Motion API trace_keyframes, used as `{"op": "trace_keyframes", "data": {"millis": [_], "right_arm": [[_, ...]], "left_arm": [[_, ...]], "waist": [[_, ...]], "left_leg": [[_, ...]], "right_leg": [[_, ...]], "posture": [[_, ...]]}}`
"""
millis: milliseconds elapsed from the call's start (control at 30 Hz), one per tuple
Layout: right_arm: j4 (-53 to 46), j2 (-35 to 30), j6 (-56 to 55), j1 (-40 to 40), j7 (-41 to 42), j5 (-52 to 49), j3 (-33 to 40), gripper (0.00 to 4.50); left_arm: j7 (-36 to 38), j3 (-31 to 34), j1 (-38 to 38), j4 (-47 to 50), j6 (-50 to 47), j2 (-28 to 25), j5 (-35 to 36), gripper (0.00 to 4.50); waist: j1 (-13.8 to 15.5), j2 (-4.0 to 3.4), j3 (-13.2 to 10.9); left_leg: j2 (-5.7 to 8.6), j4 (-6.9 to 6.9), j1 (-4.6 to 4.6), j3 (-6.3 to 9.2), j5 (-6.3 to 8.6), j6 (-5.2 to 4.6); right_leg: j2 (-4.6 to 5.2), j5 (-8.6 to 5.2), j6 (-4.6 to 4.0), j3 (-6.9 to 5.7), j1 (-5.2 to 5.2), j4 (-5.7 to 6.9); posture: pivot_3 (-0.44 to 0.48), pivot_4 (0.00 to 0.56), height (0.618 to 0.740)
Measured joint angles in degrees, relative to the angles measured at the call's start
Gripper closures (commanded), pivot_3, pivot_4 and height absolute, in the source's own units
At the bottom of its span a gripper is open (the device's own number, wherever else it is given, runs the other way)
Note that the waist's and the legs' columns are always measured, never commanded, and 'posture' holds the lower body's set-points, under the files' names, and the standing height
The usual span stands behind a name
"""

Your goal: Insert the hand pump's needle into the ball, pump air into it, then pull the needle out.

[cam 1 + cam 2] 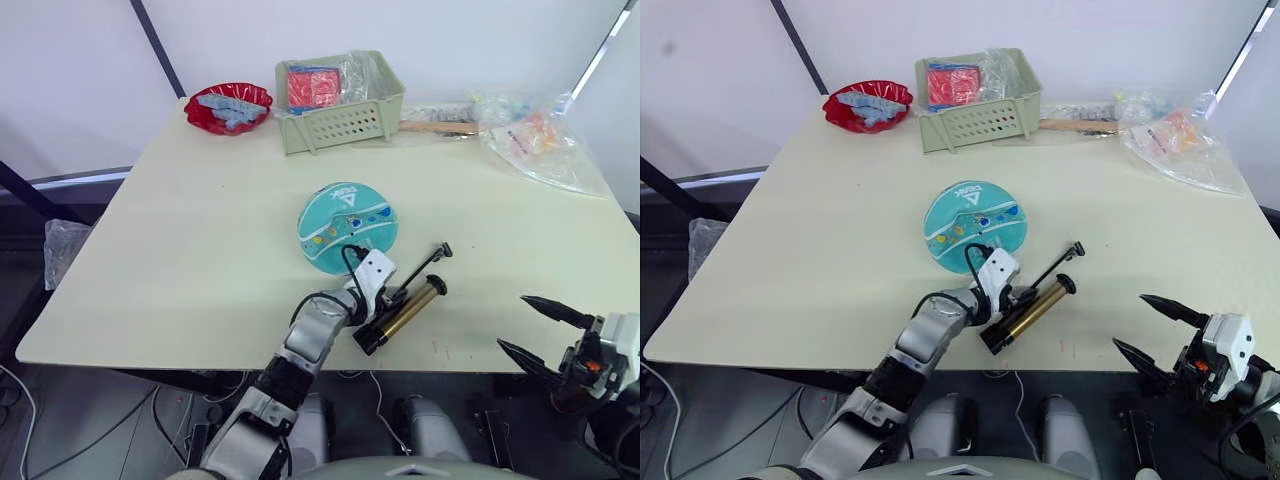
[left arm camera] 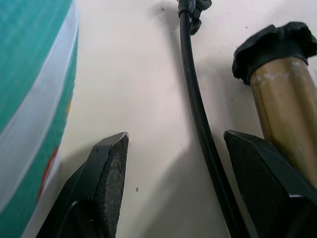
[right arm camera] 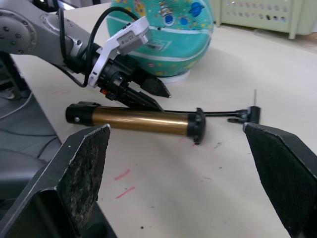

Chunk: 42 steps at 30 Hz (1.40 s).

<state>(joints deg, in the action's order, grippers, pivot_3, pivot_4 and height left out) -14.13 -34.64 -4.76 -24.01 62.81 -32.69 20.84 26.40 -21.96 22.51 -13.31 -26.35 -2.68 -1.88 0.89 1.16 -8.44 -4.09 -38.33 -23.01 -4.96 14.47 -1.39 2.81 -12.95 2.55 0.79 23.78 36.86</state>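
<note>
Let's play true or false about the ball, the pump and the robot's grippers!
1. The pump lies flat on the table. True.
2. The needle is stuck in the ball. False: it is out, away from the ball.
3. The left gripper is open, with the hose between its fingers. True.
4. The right gripper holds the pump. False: it is open and holds nothing, off the table's edge.
5. The ball is in the basket. False: it sits on the table.
</note>
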Motion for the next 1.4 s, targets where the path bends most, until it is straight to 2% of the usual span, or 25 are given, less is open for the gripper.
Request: {"op": "trace_keyframes", "data": {"millis": [67,200,233,267,400,800,967,1200,1400], "right_arm": [[-0.11,0.07,-0.02,-0.47,-0.27,-0.04,0.10,0.00],[-0.10,0.53,-0.41,-0.84,-0.75,-0.03,0.44,0.00],[-0.09,1.06,-0.51,-0.88,-1.04,-0.01,0.47,0.00],[-0.09,1.28,-0.54,-0.92,-1.15,-0.01,0.47,0.00],[-0.10,1.36,-0.70,-1.18,-1.78,0.08,0.47,0.00],[-0.42,1.88,-0.84,-1.16,-2.60,0.09,0.47,0.00],[-0.74,1.90,-0.57,-0.86,-2.80,-0.05,0.46,0.00],[-0.94,2.73,0.66,-0.05,-3.94,-1.45,0.41,0.00],[-1.46,4.08,2.41,1.87,-5.93,-2.72,0.15,0.00]], "left_arm": [[0.08,-0.10,1.09,-1.88,0.74,0.68,-0.30,1.24],[0.43,-0.69,3.14,-5.09,2.21,1.32,-1.27,2.07],[0.43,-0.77,4.33,-7.11,3.09,1.90,-1.61,2.76],[0.38,-0.77,4.62,-7.75,3.48,2.20,-1.85,2.93],[0.34,-0.90,5.11,-9.67,4.63,3.90,-2.46,4.47],[2.78,-1.40,1.66,-5.71,4.67,3.87,-2.51,4.47],[6.12,-2.72,-1.34,-1.52,4.72,2.76,-1.95,4.47],[8.64,-2.85,-4.79,4.75,7.32,1.40,-0.08,4.47],[10.39,-2.30,-4.72,7.25,11.30,-0.46,1.08,4.47]], "waist": [[0.05,0.00,0.00],[0.13,-0.04,0.02],[0.16,-0.05,0.03],[0.16,-0.06,0.04],[0.14,-0.07,0.04],[-0.07,-0.07,0.03],[-0.10,-0.08,0.01],[-0.12,-0.11,-0.02],[-0.11,-0.13,-0.03]], "left_leg": [[0.01,0.00,0.00,0.02,0.00,0.00],[0.06,-0.01,0.00,0.13,0.00,0.00],[0.09,-0.01,-0.01,0.16,0.00,0.00],[0.09,-0.01,0.00,0.17,0.00,0.00],[0.09,-0.01,-0.01,0.19,0.00,0.00],[0.09,0.01,-0.08,0.33,0.00,-0.01],[0.09,0.01,-0.09,0.49,0.00,-0.01],[0.08,0.01,-0.10,0.54,0.00,-0.01],[0.08,0.01,-0.11,0.54,0.00,-0.01]], "right_leg": [[0.00,0.00,0.00,-0.02,-0.02,-0.01],[0.00,-0.01,0.02,-0.03,-0.09,-0.05],[0.00,-0.01,0.02,-0.02,-0.11,-0.06],[0.00,-0.02,0.03,-0.02,-0.11,-0.07],[0.00,-0.03,0.04,-0.03,-0.12,-0.07],[-0.01,-0.04,0.04,-0.07,-0.09,-0.10],[0.00,-0.04,0.03,-0.06,-0.07,-0.10],[-0.01,-0.03,0.02,-0.05,-0.06,-0.09],[-0.01,-0.03,0.01,-0.06,-0.06,-0.09]], "posture": [[0.000,0.150,0.738],[0.000,0.150,0.738],[0.000,0.150,0.738],[0.000,0.150,0.738],[0.000,0.150,0.738],[0.000,0.150,0.738],[0.000,0.150,0.738],[0.000,0.150,0.738],[0.000,0.150,0.738]]}}
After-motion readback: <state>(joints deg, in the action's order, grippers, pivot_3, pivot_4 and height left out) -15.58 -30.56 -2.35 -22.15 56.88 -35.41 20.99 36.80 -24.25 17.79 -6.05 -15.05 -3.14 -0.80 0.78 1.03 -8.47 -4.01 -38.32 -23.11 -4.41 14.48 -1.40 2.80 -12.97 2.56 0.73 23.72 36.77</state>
